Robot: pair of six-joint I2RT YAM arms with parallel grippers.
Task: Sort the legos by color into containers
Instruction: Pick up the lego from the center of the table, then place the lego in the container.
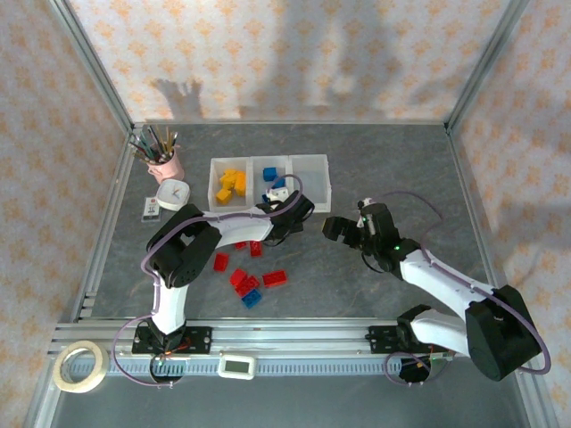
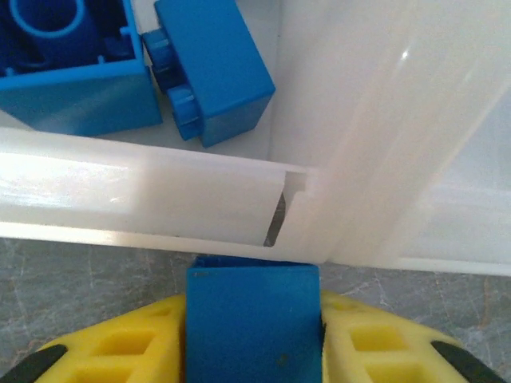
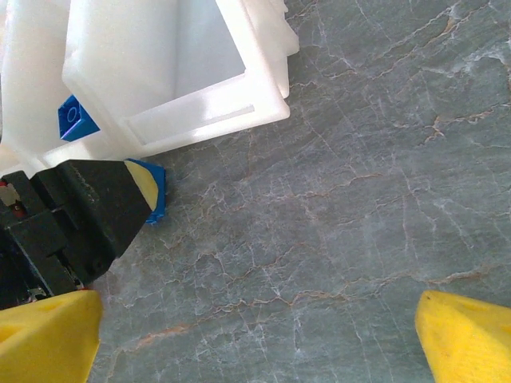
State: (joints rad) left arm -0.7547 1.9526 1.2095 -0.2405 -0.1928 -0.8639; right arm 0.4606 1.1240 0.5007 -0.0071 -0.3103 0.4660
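Observation:
A blue lego point(image 2: 252, 299) sits between the yellow fingers point(image 2: 120, 351) of my left gripper point(image 2: 252, 351), which touch both its sides. It is just in front of the containers' near wall point(image 2: 160, 199), where the middle and right bins join. At least three blue legos point(image 2: 215, 72) lie inside the middle bin. From above, the containers point(image 1: 314, 162) hold yellow legos point(image 1: 230, 184) on the left and blue ones point(image 1: 271, 175) in the middle. My left gripper point(image 1: 299, 209) is at their near edge. My right gripper point(image 3: 255, 343) hangs wide open over bare table, to the right point(image 1: 343, 227).
Loose red legos point(image 1: 275, 278) and a blue one point(image 1: 252, 299) lie on the table in front of the left arm. A pink cup of pens point(image 1: 163, 160), a small white clock point(image 1: 173, 193) and a tape roll point(image 1: 78, 366) sit on the left.

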